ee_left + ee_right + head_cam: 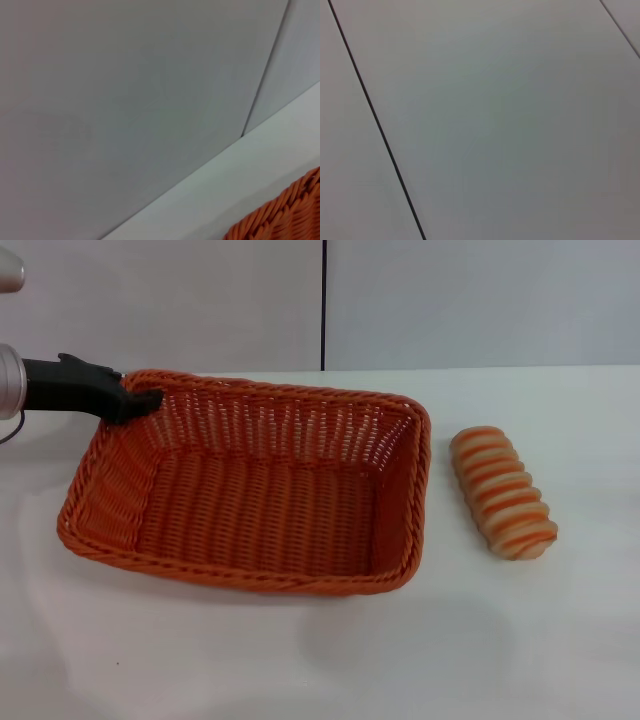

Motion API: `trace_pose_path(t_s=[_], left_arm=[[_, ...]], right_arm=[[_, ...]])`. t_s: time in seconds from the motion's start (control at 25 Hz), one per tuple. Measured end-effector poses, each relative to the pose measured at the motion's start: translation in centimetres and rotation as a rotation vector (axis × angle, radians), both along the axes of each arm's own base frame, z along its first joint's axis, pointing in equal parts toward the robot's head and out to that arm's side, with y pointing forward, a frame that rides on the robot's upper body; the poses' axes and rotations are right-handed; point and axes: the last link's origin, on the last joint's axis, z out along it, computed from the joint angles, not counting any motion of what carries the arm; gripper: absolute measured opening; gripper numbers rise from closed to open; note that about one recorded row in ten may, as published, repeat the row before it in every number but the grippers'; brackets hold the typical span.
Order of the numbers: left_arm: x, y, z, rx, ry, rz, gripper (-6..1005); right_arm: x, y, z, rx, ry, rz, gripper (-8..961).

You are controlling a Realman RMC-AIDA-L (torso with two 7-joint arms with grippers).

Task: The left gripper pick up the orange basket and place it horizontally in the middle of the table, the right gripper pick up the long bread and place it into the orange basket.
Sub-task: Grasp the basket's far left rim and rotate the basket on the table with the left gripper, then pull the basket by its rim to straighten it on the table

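Observation:
The orange basket (240, 577) lies flat and lengthwise across the middle of the white table (420, 660), with nothing inside it. My left gripper (140, 401) reaches in from the left and is closed over the braided rim at the basket's far left corner. A bit of that rim (280, 217) shows in the left wrist view. The long bread (502, 492), striped side up, lies on the table just right of the basket and apart from it. My right gripper is out of view; its wrist view shows only the wall.
A grey panelled wall (450, 300) with a dark vertical seam stands behind the table's far edge. Bare tabletop runs in front of the basket and around the bread.

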Motion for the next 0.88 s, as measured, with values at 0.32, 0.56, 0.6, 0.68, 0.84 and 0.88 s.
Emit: trace_pose_path(t_s=[0.32,0.56,0.6,0.68,0.84,0.88], left_arm=[[0.0,-0.4,0.7,-0.022,-0.047,0.056,300],[0.4,-1.1,1.7,-0.041,-0.123,0.131,281],[0.5,-1.5,1.9,-0.053,-0.146,0.16,276],[0.4,-1.9,2.1,-0.057,-0.171,0.203,265],[0.1,-2.5,2.3,-0.056,-0.217,0.295,240],[-0.1,-2.7,2.3,-0.058,-0.229,0.317,239]], right_arm=[[0.0,0.0,0.1,0.004,0.001,-0.002,712],[0.1,0.0,0.1,0.004,0.002,-0.005,708],[0.1,0.0,0.1,0.005,0.002,-0.005,708],[0.1,0.0,0.1,0.006,0.002,-0.006,706],[0.1,0.1,0.2,0.006,0.001,-0.004,704],[0.1,0.1,0.2,0.006,0.001,-0.003,703]])
